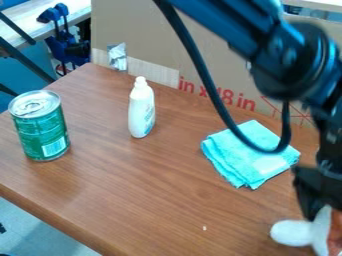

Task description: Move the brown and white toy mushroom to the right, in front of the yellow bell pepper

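On bench (167,200): brown wood, backed by cardboard (133,30)
Behind: pale table (23,19) glimpsed
Hand (312,212): by white object (291,233); grip cannot be told

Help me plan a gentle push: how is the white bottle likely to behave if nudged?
The white bottle stands upright, tall and narrow, so a push high up would probably tip it. Its sides look smooth and may be slightly slippery. They look opaque, so its weight is unclear.
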You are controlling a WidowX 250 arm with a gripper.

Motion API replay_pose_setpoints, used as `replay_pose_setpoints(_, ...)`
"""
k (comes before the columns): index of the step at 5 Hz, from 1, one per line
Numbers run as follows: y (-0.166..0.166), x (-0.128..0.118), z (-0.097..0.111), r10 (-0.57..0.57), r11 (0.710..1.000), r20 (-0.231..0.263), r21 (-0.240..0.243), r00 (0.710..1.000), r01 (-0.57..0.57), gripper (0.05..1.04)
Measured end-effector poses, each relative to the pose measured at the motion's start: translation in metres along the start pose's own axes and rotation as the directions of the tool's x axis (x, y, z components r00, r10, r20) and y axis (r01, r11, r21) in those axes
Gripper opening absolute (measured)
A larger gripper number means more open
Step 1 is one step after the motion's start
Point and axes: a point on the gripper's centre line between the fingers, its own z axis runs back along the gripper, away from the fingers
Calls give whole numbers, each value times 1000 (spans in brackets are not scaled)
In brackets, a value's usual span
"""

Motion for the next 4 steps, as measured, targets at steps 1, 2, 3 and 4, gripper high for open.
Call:
replay_pose_setpoints(1, -2, 6, 18, -42, 998, 48, 42, 998, 40, 1005)
replay_pose_setpoints(2, 1, 10, 44, -28, 998, 82, 53, 996, 23, 1005)
replay_pose_setpoints(3, 0, -6, 60, 37, 997, -83, 69, 996, -31, 1005)
replay_pose_setpoints(4, -5, -21, 81, 110, 987, -212, 141, 971, -81, 1005)
